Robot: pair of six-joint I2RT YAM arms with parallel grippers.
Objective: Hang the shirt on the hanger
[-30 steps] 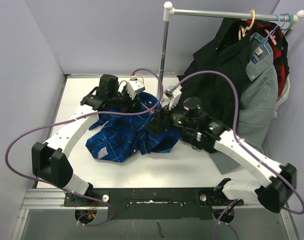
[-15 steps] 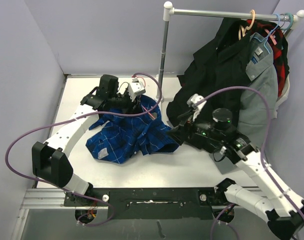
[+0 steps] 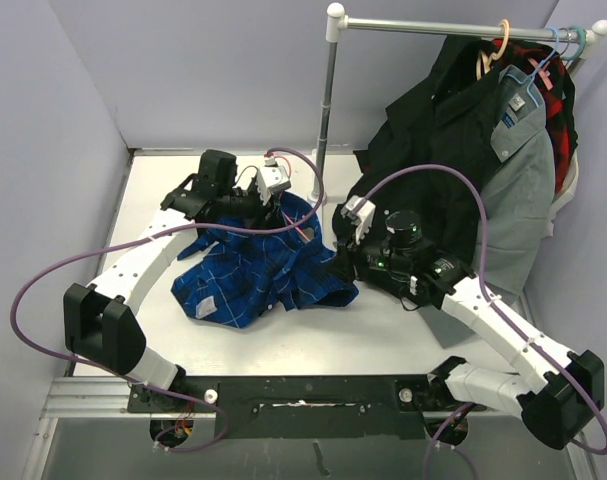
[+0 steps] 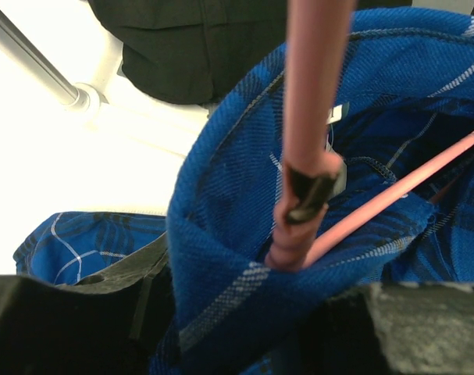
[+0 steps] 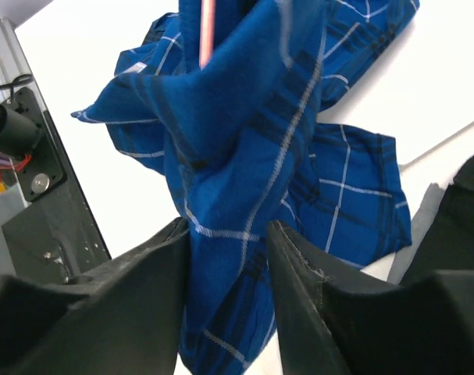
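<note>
The royal-blue plaid shirt (image 3: 248, 275) lies bunched on the white table, its upper part lifted toward my left gripper (image 3: 273, 205). The thin pink hanger (image 3: 302, 229) is inside the shirt. In the left wrist view the hanger's neck (image 4: 307, 117) runs down into a fold of the collar (image 4: 237, 180) between the jaws, which are shut on it with the cloth. My right gripper (image 3: 341, 262) is at the shirt's right edge. Its fingers (image 5: 155, 273) press a hanging fold of the shirt (image 5: 244, 156) from both sides, and a sliver of the hanger (image 5: 208, 31) shows above.
A clothes rail (image 3: 453, 27) on a metal pole (image 3: 326, 110) stands at the back. A black garment (image 3: 423, 160), a grey collared shirt (image 3: 523, 170) and a red-black plaid garment (image 3: 561, 95) hang from it at the right. Purple cables (image 3: 463, 190) arc over both arms.
The right arm swung out to the right with open jaws, then came back to the shirt's right edge and closed on a fold. The left arm has moved only slightly.
</note>
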